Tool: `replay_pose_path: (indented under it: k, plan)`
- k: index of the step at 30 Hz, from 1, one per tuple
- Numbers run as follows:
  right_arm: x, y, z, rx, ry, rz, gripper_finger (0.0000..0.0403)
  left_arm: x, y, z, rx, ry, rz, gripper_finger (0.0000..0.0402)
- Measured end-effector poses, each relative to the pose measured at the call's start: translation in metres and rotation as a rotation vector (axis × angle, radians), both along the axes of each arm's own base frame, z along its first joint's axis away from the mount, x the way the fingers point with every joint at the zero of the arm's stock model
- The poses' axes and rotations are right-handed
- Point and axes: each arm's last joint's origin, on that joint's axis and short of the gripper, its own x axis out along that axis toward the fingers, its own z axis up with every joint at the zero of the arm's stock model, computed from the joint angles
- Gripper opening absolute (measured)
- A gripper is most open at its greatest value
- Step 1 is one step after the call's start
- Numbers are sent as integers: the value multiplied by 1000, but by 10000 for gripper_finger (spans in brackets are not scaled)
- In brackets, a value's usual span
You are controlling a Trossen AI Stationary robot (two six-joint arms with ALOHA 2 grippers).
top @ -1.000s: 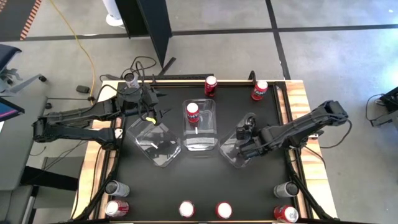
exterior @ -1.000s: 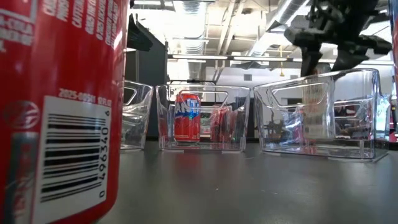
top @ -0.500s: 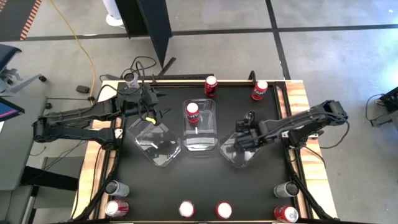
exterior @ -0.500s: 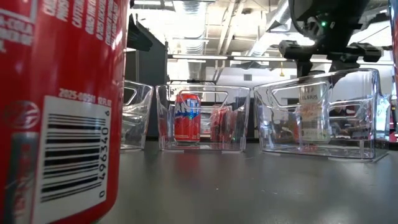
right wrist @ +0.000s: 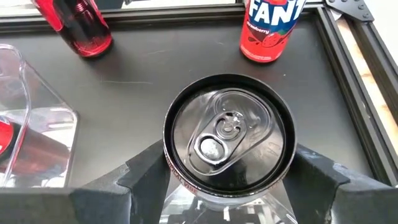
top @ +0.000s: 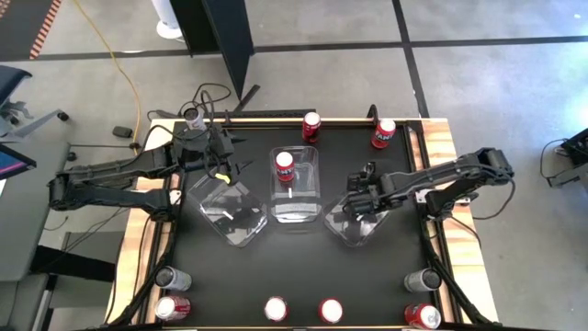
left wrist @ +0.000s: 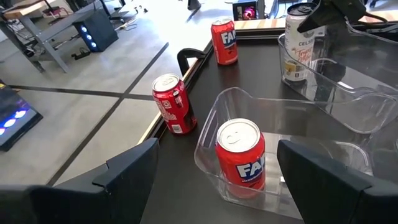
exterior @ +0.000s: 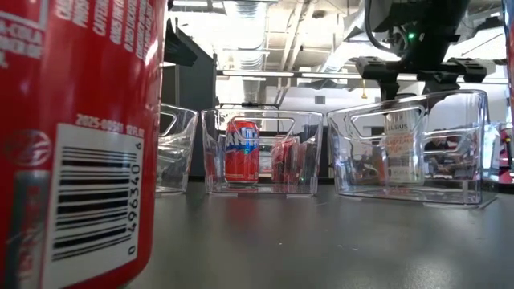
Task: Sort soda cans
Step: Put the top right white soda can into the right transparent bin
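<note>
Silver can [right wrist: 228, 140]: held upright between the right gripper [right wrist: 227, 171] fingers [right wrist: 146, 171], clamped on both sides. Left gripper [left wrist: 236, 171]: fingers spread apart; a red can [left wrist: 240, 157] is seen ahead between them, untouched.

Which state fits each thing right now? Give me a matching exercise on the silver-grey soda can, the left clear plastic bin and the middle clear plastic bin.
1. silver-grey soda can
2. left clear plastic bin
3. middle clear plastic bin

a. holds one red soda can
b. holds no can
c. gripped by the right tool

Pairs: 1-c, 2-b, 3-a
</note>
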Motion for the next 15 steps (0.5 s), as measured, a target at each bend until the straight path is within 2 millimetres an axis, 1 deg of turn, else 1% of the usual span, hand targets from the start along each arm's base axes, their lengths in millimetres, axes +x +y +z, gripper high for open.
replay_pose_path:
  k: [11,15]
  plan:
    - [8,-1,-10,-14,33,-3,281,0,0,0,0,1,0,320]
    - [9,-1,-10,-15,29,-3,281,0,0,0,0,1,0,320]
